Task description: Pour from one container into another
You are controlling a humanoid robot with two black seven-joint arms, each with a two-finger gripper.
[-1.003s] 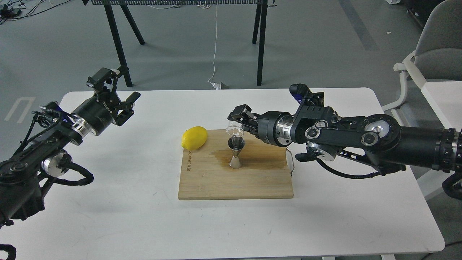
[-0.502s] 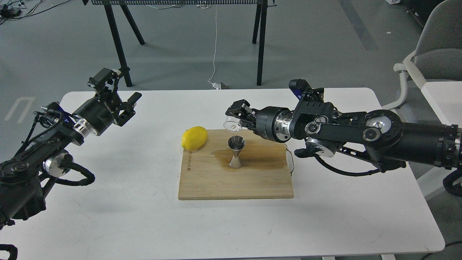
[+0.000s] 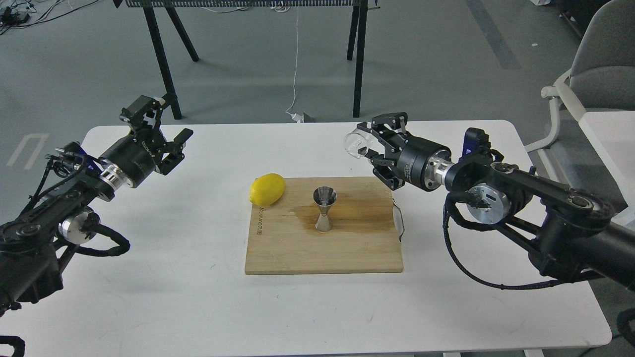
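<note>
The steel jigger (image 3: 324, 210) stands upright on the wooden cutting board (image 3: 325, 248), near its middle, with a dark wet stain around its foot. My right gripper (image 3: 371, 144) is shut on the clear glass cup (image 3: 355, 144), held on its side above the table, up and to the right of the jigger, mouth facing left. My left gripper (image 3: 166, 126) hangs open over the table's far left, holding nothing.
A yellow lemon (image 3: 267, 189) lies at the board's top left corner. The board has a wire handle (image 3: 399, 223) on its right side. A grey chair (image 3: 590, 74) stands at the far right, black stand legs (image 3: 358, 59) behind the white table (image 3: 173, 307).
My right gripper has lifted the glass cup away from over the jigger, moving right and back. The arm has swung rightwards. The left arm has stayed put.
</note>
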